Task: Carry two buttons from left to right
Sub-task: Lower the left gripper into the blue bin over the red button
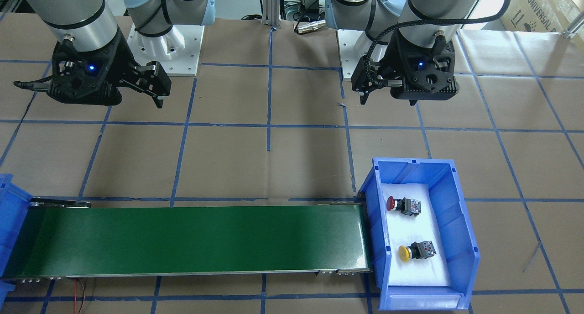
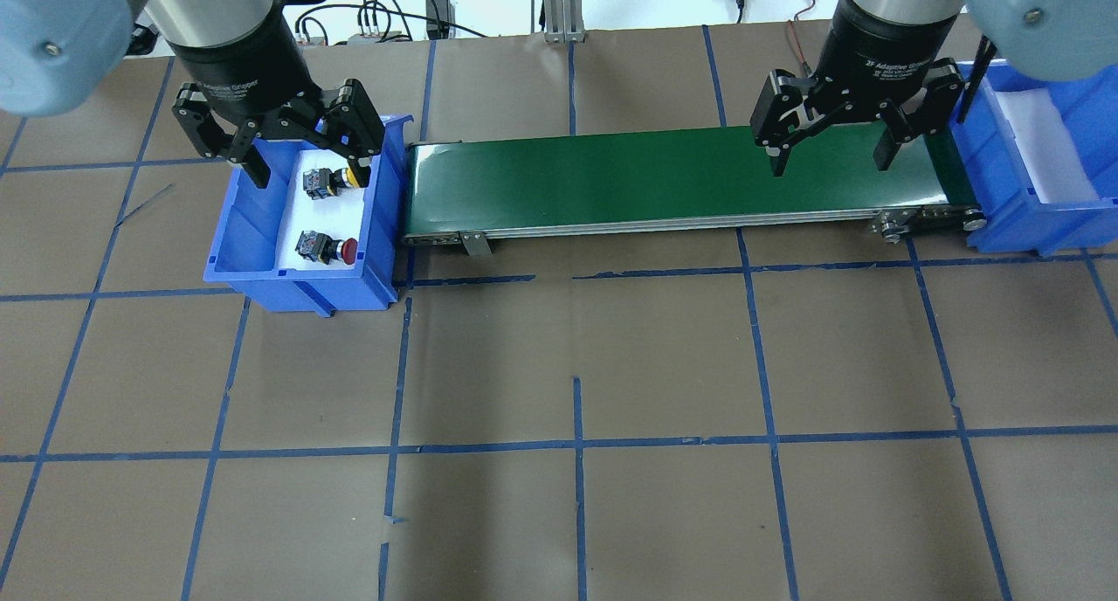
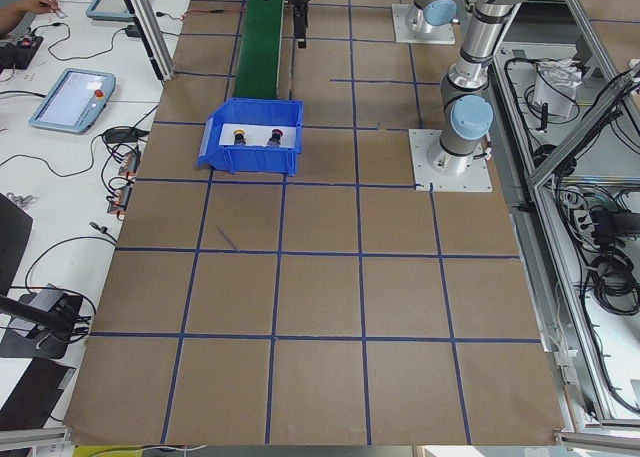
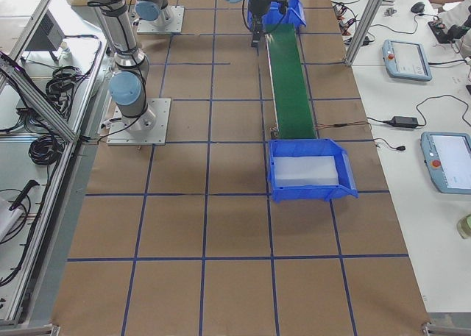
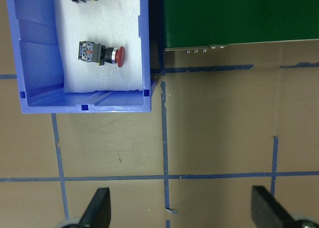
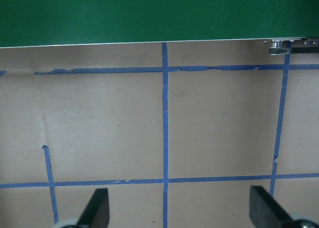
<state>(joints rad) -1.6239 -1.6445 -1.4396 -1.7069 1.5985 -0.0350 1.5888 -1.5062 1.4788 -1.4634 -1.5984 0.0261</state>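
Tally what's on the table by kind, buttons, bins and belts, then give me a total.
Buttons: 2, red button and yellow button
Blue bins: 2, left bin and right bin
Conveyor belts: 1, green conveyor belt
Total: 5

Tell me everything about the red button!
The red button has a round red mushroom cap on a black collar and a black-grey block behind. It lies on its side on white foam inside the blue bin, cap pointing toward the green belt, apart from the yellow button. Only the foam touches it.
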